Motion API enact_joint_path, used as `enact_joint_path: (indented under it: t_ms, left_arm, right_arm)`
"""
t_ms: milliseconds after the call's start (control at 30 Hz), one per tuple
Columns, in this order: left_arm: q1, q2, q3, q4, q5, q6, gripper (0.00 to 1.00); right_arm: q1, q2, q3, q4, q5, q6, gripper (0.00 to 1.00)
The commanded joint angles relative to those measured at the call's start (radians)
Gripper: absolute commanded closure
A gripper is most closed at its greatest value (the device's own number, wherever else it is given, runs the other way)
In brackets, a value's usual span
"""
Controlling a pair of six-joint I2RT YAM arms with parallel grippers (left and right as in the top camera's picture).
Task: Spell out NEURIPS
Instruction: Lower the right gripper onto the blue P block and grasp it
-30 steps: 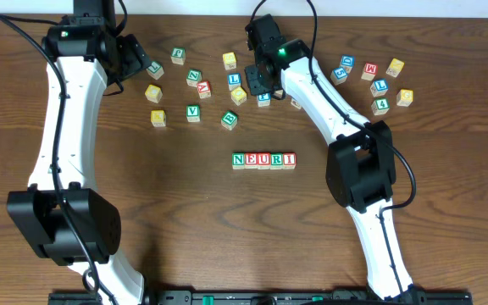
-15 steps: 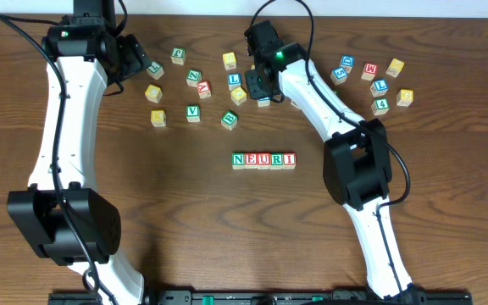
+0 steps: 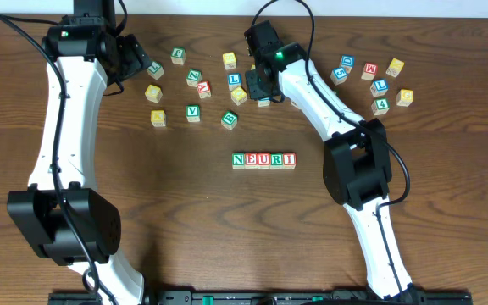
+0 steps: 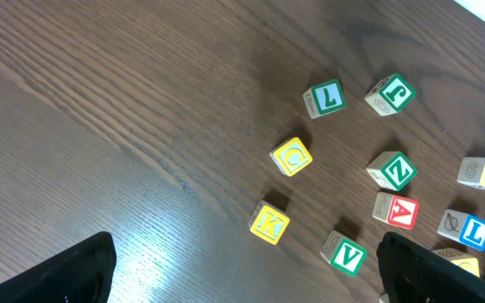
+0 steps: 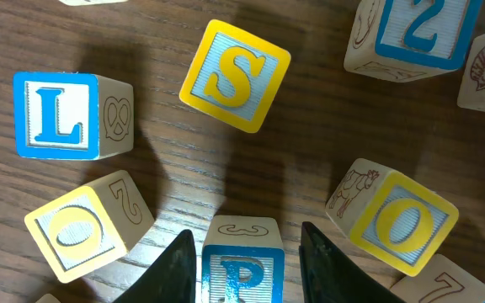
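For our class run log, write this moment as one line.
row: five light-wood letter cubes spelling NEURI | right gripper: astride blue-framed wooden P cube, contact unclear | left gripper: open, empty

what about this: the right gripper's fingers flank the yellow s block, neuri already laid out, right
Wrong block: the right wrist view shows the right gripper straddling the blue P block, not the yellow S block. NEURI is laid out.

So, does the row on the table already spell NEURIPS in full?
No, the row of cubes reads only N, E, U, R, I in the overhead view.
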Motion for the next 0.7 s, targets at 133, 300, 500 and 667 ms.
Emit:
enact_joint_path:
  t_ms: [133, 300, 500, 667]
  left_arm:
    - [0.002, 0.009, -0.004, -0.003, -0.013, 0.006, 0.02]
    - [0.002, 0.009, -0.004, -0.003, -0.013, 0.006, 0.02]
    - [0.002, 0.009, -0.004, -0.003, -0.013, 0.006, 0.03]
    - [0.002, 0.009, -0.004, -0.003, -0.013, 0.006, 0.02]
  right_arm:
    - [0.006, 0.019, -0.003, 0.0, 0.008, 0.016, 0.66]
    - [0.006, 0.019, -0.017, 0.005, 0.008, 0.021, 0.67]
    - [0.006, 0.019, -0.039, 0.017, 0.008, 0.024, 0.67]
    - [0.006, 0.019, -0.039, 0.022, 0.008, 0.035, 0.72]
